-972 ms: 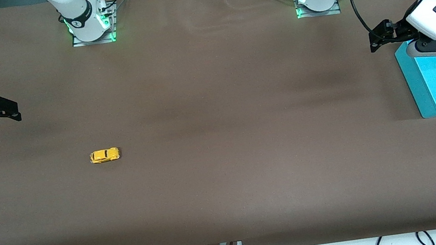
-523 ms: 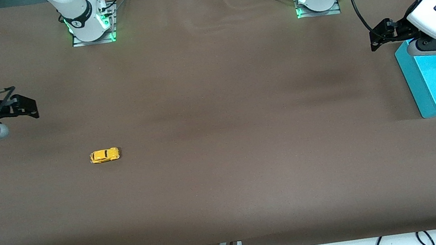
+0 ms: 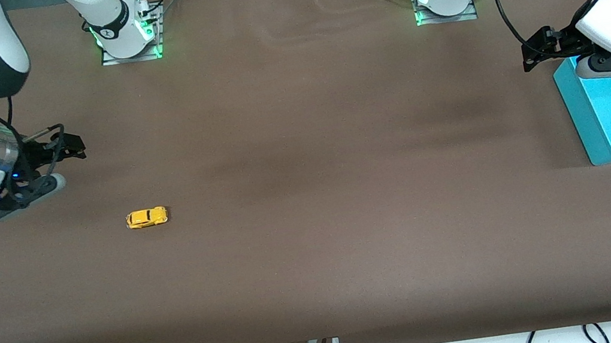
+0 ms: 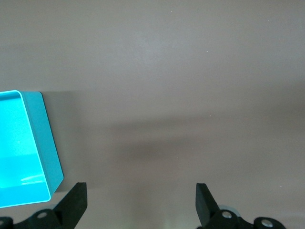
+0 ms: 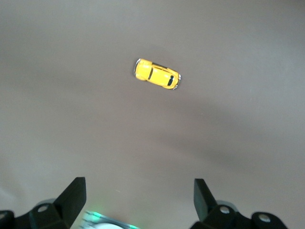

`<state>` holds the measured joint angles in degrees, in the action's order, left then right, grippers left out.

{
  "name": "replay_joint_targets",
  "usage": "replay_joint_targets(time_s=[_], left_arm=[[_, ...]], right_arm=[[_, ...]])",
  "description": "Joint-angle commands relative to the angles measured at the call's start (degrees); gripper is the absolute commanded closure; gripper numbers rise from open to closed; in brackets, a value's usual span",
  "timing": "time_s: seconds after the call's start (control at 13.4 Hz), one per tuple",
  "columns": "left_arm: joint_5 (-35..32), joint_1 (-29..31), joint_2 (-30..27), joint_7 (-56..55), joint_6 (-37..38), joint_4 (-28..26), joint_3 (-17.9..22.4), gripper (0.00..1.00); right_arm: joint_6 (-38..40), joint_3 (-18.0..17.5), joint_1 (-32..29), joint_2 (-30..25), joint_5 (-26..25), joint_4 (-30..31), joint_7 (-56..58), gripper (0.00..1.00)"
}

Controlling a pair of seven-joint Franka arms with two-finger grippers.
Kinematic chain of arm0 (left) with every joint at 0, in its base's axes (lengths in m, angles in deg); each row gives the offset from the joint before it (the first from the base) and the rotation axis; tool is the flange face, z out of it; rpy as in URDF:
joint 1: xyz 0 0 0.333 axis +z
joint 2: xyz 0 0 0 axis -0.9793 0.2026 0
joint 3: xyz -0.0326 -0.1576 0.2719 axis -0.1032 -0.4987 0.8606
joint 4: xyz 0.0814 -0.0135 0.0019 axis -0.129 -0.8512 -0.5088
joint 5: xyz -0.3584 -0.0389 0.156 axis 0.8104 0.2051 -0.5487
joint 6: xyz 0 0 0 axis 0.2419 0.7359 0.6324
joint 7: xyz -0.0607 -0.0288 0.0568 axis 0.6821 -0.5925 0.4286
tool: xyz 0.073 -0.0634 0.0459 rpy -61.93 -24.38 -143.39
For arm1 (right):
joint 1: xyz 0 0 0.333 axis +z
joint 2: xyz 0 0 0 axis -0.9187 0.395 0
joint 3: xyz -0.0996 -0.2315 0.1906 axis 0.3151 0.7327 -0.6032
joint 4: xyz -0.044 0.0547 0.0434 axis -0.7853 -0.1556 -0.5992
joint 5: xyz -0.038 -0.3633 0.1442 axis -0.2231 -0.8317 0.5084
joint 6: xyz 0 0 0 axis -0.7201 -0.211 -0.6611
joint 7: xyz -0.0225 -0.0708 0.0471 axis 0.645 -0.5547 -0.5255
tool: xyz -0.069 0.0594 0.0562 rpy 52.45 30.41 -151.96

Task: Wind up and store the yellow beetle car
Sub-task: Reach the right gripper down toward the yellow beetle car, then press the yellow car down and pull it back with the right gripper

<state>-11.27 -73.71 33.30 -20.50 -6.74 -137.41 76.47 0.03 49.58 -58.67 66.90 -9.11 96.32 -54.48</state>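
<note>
Sitting alone on the bench [image 3: 316, 242] toward the right arm's end, the yellow beetle car [image 3: 146, 217] rests untouched. The right gripper [image 3: 73, 147] hovers nearby, fingers spread; the left gripper [image 3: 535, 49], fingers apart, hangs beside the turquoise bin [image 3: 581, 112].

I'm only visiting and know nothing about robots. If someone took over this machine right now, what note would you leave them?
Right claw: open, empty, over bare table near the right arm's end, not yet above the yellow beetle car.
Left claw: open, empty, waiting beside the turquoise bin.
Car: on its wheels on the table, untouched, toward the right arm's end.
Done: nothing.
Left: grasp the car, wind it, put it away, probably in the bin.
</note>
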Motion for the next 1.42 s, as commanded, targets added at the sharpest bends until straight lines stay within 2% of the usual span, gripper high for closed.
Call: replay_joint_targets(time_s=[0.0,0.22,0.67,0.97,1.2,1.35], left_arm=[[-0.14,0.5,-1.45,-0.61,0.26,-1.17,-0.37,0.0],[-0.14,0.5,-1.45,-0.61,0.26,-1.17,-0.37,0.0],[-0.14,0.58,-1.45,-0.53,0.53,-1.17,-0.37,0.0],[-0.14,0.58,-1.45,-0.61,0.7,-1.17,-0.37,0.0],[-0.14,0.58,-1.45,-0.53,0.79,-1.17,-0.37,0.0],[-0.14,0.58,-1.45,-0.53,1.05,-1.17,-0.37,0.0]], right_arm=[[-1.84,0.17,0.19,3.74,-1.87,-0.28,15.02,0.0],[-7.81,0.26,0.02,7.0,-1.6,1.47,26.99,0.0],[-33.37,0.26,-0.33,6.39,0.59,19.12,42.91,0.01],[-52.53,0.26,-0.42,7.09,3.93,30.2,54.77,0.02],[-60.46,0.17,-0.42,9.11,3.93,32.86,61.01,0.03],[-62.49,0.17,-0.51,10.34,4.02,32.86,63.4,0.03]])
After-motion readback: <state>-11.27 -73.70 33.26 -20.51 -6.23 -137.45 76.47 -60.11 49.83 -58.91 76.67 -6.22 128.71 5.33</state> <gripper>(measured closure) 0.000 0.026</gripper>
